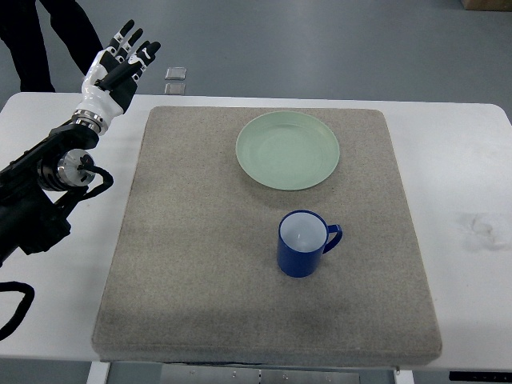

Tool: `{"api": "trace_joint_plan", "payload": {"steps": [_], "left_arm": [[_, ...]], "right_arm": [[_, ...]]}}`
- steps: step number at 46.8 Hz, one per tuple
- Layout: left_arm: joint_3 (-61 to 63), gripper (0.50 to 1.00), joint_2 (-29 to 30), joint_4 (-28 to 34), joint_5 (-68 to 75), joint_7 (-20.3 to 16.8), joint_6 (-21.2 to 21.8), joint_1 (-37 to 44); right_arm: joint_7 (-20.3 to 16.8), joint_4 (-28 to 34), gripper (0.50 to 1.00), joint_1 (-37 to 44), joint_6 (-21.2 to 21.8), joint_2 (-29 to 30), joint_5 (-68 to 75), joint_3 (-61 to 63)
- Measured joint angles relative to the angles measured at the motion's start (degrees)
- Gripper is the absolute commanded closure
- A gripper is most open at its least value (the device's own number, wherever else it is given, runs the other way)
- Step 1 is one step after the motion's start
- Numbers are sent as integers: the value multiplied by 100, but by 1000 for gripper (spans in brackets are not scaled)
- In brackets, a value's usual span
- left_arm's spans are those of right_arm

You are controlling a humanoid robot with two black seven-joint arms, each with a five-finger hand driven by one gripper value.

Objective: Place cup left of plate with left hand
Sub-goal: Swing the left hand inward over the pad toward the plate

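A blue cup (302, 243) with a white inside stands upright on the grey mat (192, 264), its handle pointing right. It sits just below the pale green plate (287, 150), which lies at the mat's upper middle. My left hand (123, 62) is raised at the upper left, beyond the mat's corner, fingers spread and holding nothing. It is far from the cup. The right arm does not show.
The mat lies on a white table (464, 160). A person's dark legs (48, 36) stand at the top left behind the table. Two small grey squares (175, 79) lie on the floor past the table's far edge.
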Motion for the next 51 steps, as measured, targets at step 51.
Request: {"api": "trace_joint_plan", "payload": {"steps": [51], "left_arm": [[1427, 506, 778, -1107, 853, 40, -1495, -99]], "right_arm": [[0, 5, 568, 1, 1, 0, 0, 0]]}}
